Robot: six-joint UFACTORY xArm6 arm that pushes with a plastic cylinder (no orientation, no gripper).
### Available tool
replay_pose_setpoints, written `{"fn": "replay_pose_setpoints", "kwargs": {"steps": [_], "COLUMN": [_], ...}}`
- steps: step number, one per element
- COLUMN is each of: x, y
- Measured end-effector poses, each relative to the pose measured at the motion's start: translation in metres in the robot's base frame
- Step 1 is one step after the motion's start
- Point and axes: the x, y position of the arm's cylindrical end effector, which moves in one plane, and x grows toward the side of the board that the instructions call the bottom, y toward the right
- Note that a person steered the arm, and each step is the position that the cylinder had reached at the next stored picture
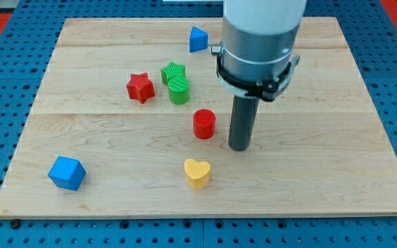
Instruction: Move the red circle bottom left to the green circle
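Standing just right of the red circle (204,124), the tip (239,147) has no hand to open, and must next push it leftward, below-left of the green circle (179,90).

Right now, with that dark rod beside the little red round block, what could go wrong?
My tip sits just right of the red circle block. A push leftward might overshoot into the red star block. An off-centre push could roll it down toward the yellow heart block. It might also knock the green circle block.
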Motion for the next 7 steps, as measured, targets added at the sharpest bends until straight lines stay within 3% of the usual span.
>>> {"fn": "replay_pose_setpoints", "kwargs": {"steps": [1,2,4,5,6,7], "x": [-0.028,0.01,-0.016,-0.038,-0.034,-0.021], "y": [-0.02,-0.038,-0.116,-0.115,-0.138,-0.068]}}
